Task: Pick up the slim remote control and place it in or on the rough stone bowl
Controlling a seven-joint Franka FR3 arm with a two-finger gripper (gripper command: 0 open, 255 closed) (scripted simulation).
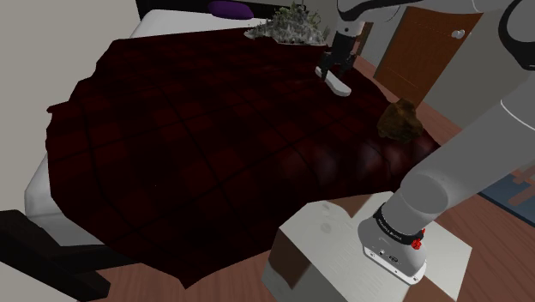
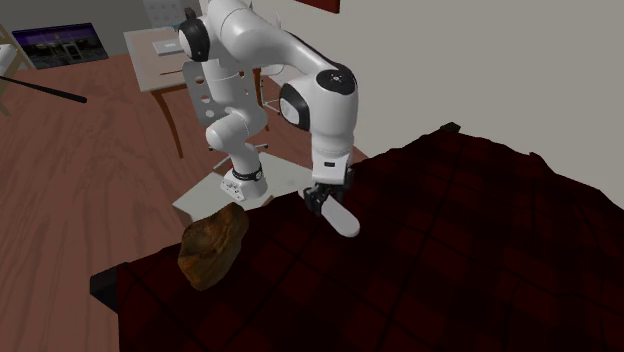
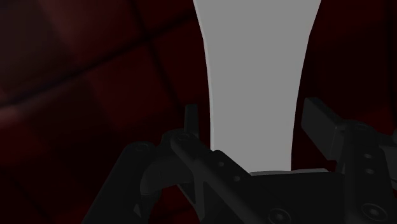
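Observation:
My black gripper is shut on a slim pale grey remote. The remote sticks out past the fingertips, slanting down over the dark red quilted bedspread. In the wrist view both fingers clasp the remote's sides. The rough brown stone bowl sits near the bed's edge, between the gripper and the stand. It lies to the gripper's right and nearer in the shoulder view, and to its lower left in the second exterior view.
A grey spiky clump and a purple cushion lie at the bed's far end. A brown door stands behind the arm. The stand is by the bed's near corner. A small table stands on the wooden floor.

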